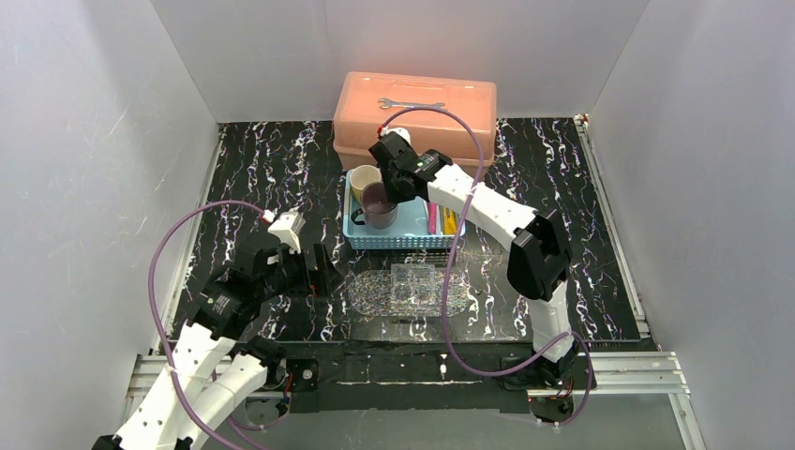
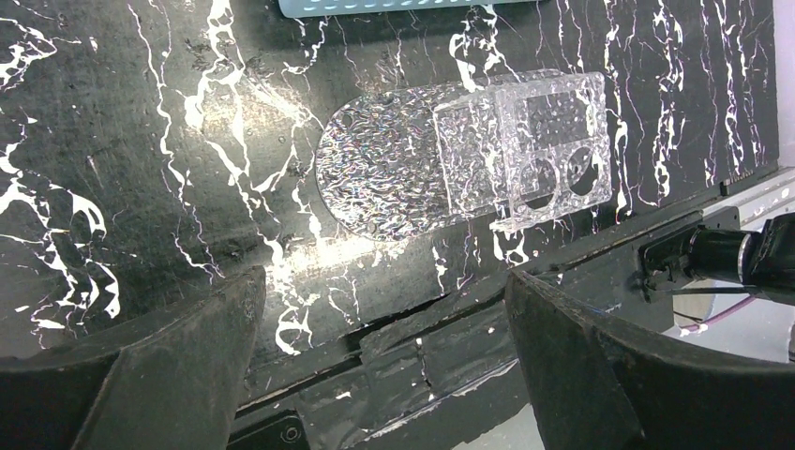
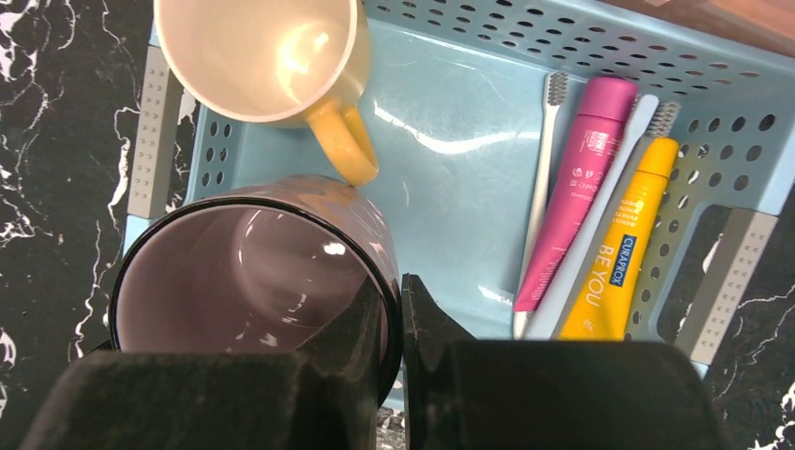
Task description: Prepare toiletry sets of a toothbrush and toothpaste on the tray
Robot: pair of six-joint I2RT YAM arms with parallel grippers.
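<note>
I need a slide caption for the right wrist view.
Right gripper pinching the purple mug by its rim in the blue basket, beside yellow mug, magenta tube, yellow tube, two toothbrushes.

The workspace is enclosed on 3 sides by pale grey panels: a left wall [image 1: 94, 141], a back wall [image 1: 403, 42] and a right wall [image 1: 712, 141]. The tabletop [image 1: 581, 178] is covered in a glossy black surface veined with white, marble-like streaks, and bright light is reflected from it as a glare. Silver metal rails [image 1: 628, 370] are fixed along its near edge, and a narrower rail [image 1: 614, 225] is run along its right side.
</note>
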